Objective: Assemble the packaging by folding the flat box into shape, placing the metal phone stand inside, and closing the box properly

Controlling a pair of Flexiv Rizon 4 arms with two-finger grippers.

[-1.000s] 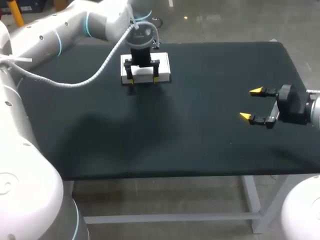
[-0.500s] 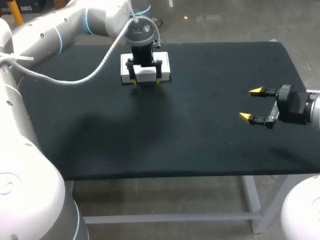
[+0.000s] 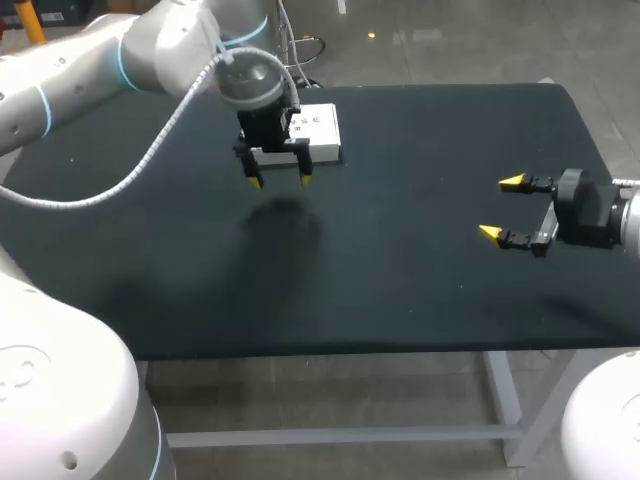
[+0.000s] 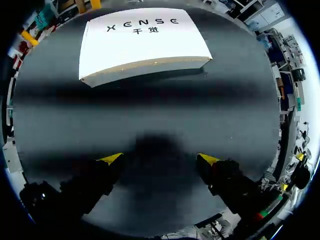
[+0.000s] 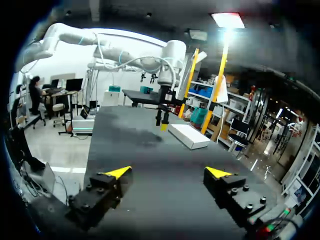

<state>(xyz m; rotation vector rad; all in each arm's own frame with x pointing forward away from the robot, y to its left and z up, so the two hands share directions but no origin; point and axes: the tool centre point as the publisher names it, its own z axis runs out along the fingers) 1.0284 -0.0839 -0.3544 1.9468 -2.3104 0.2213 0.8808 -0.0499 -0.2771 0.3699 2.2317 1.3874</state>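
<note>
A white box (image 3: 320,128) lies near the table's (image 3: 400,290) far edge, with the left gripper (image 3: 280,181) hovering just beside it, released. The right gripper (image 3: 502,207) hangs released near the right edge.

Head camera looks down from behind; both wrist cameras share the box (image 4: 142,47), left close, right far.

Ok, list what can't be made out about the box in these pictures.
- Head view: the left gripper covers the left part of the box.
- Left wrist view: the top face hides the inside, and no view shows a stand.
- Right wrist view: the box is too small and far for detail.
</note>
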